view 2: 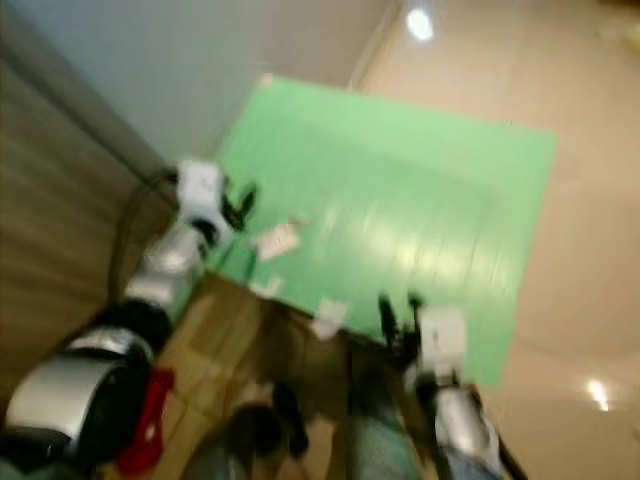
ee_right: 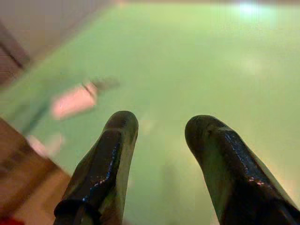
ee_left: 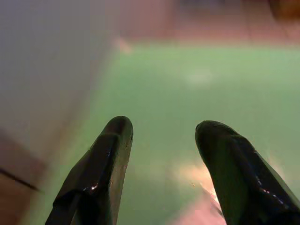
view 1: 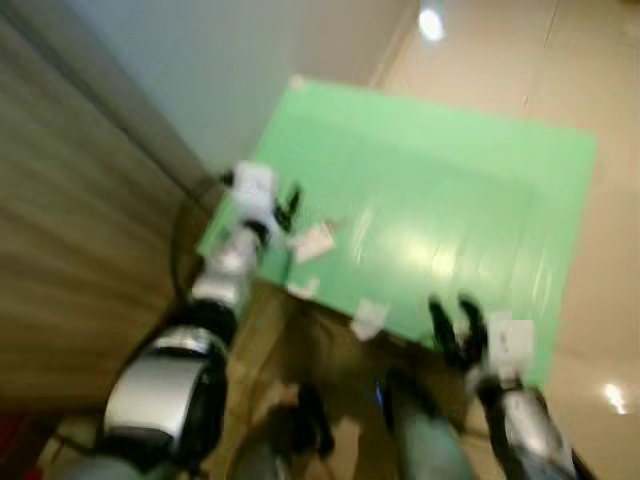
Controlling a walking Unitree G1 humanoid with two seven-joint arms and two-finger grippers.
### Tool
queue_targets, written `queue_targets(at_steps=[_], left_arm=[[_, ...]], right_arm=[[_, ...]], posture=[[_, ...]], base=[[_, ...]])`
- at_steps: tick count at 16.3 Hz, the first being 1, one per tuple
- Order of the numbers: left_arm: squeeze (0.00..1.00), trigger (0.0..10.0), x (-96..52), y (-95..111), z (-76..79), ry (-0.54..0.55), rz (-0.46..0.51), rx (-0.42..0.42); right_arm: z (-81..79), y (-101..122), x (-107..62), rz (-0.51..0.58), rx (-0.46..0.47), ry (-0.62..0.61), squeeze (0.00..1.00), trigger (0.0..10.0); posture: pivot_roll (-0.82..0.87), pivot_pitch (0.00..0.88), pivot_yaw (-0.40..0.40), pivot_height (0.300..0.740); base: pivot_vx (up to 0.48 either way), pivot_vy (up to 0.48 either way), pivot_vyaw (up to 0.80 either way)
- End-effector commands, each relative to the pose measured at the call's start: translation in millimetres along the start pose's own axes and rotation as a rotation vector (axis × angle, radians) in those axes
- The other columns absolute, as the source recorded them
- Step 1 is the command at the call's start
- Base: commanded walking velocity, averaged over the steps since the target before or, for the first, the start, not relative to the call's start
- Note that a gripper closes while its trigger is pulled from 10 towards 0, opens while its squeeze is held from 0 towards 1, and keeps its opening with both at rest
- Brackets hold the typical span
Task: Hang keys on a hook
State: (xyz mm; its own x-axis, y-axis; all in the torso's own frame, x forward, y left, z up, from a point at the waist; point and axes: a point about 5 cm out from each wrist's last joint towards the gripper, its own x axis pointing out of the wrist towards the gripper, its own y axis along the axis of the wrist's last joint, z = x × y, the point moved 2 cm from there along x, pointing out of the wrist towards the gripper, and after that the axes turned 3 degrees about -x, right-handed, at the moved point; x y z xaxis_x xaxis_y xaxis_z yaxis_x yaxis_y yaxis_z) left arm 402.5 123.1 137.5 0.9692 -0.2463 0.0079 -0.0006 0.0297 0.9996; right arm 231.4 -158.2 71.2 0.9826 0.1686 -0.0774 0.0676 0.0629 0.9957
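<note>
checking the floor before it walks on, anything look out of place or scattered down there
Yes. A few small pale pieces, like paper tags, lie scattered along the near edge of the green mat, one right at its border. The frames are too blurred to tell what they are. Both grippers, left and right, are open and hold nothing.

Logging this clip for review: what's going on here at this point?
The robot looks down at a green mat on the floor beside a wall, the picture blurred. The left gripper and right gripper hang open over the mat's near edge, holding nothing. A few small pale tags lie on the mat; I cannot make out keys or a hook.
</note>
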Motion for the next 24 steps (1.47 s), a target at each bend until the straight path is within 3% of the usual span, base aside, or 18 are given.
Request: queue_targets(at_steps=[1, 2, 5, 6, 7, 9, 11, 12, 15, 18, 22, 24], left_arm=[[0.0, 10.0, -8.1, -13.7, -10.1, 0.026, -0.04, -0.021], [0.0, 10.0, -23.2, -13.7, -30.7, 0.089, 0.022, -0.05], [0.0, 10.0, -67.3, -41.9, -49.4, 0.129, 0.029, -0.089], [0.0, 10.0, -78.9, -51.2, -51.3, 0.126, 0.01, -0.07], [0.0, 10.0, -103.1, -69.8, -48.6, 0.091, -0.021, -0.079], [0.0, 10.0, -125.3, -89.6, -38.6, 0.052, -0.082, -0.087], [0.0, 10.0, -123.4, -91.9, -33.3, 0.031, -0.092, -0.091], [0.0, 10.0, -109.4, -86.5, -26.0, -0.009, -0.098, -0.076], [0.0, 10.0, -89.5, -70.2, -20.7, -0.091, -0.098, -0.036], [0.0, 10.0, -82.0, -69.2, -11.1, -0.153, -0.121, -0.008], [0.0, 10.0, -69.0, -69.3, 1.2, -0.2, -0.173, 0.101], [0.0, 10.0, -65.3, -64.3, 7.9, -0.232, -0.153, 0.097]], right_arm=[[-5.9, -14.2, -5.9, -0.049, 0.034, 0.02, 0.0, 10.0], [-4.1, -9.0, 24.1, -0.013, 0.017, 0.053, 0.0, 10.0], [9.2, -4.5, 44.9, 0.011, -0.015, 0.061, 0.0, 10.0], [14.0, -4.1, 47.4, 0.014, -0.023, 0.054, 0.0, 10.0], [23.0, -1.4, 48.6, 0.025, -0.038, 0.036, 0.0, 10.0], [32.5, -2.7, 44.8, 0.033, -0.047, 0.011, 0.0, 10.0], [31.5, -5.5, 41.9, 0.026, -0.054, 0.015, 0.0, 10.0], [24.4, -11.0, 38.9, 0.019, -0.063, 0.033, 0.0, 10.0], [18.3, -18.1, 34.7, 0.013, -0.057, 0.03, 0.0, 10.0], [16.5, -19.7, 30.6, 0.015, -0.048, 0.009, 0.0, 10.0], [11.5, -20.5, 28.7, 0.027, -0.051, -0.003, 0.0, 10.0], [9.8, -20.6, 29.4, 0.029, -0.047, -0.003, 0.0, 10.0]], posture=[[-0.34, 0.056, 0.174, 0.731], [-0.26, 0.0, 0.134, 0.731], [-0.22, 0.0, 0.092, 0.731], [-0.22, 0.0, 0.088, 0.731], [-0.22, 0.0, 0.078, 0.731], [-0.23, 0.0, 0.072, 0.731], [-0.24, 0.0, 0.077, 0.731], [-0.26, 0.0, 0.091, 0.731], [-0.3, 0.0, 0.132, 0.731], [-0.32, 0.0, 0.159, 0.731], [-0.33, 0.0, 0.176, 0.731], [-0.33, 0.0, 0.181, 0.731]], base=[[0.0, 0.0, 0.0], [0.0, 0.0, 0.0], [0.0, 0.0, 0.0], [0.0, 0.0, 0.0], [0.0, 0.0, 0.0], [0.0, 0.0, 0.0], [0.0, 0.0, 0.0], [0.0, 0.0, 0.0], [0.0, 0.304, -0.47], [0.271, 0.392, -0.7], [0.232, 0.0, -0.34], [0.0, 0.0, 0.0]])
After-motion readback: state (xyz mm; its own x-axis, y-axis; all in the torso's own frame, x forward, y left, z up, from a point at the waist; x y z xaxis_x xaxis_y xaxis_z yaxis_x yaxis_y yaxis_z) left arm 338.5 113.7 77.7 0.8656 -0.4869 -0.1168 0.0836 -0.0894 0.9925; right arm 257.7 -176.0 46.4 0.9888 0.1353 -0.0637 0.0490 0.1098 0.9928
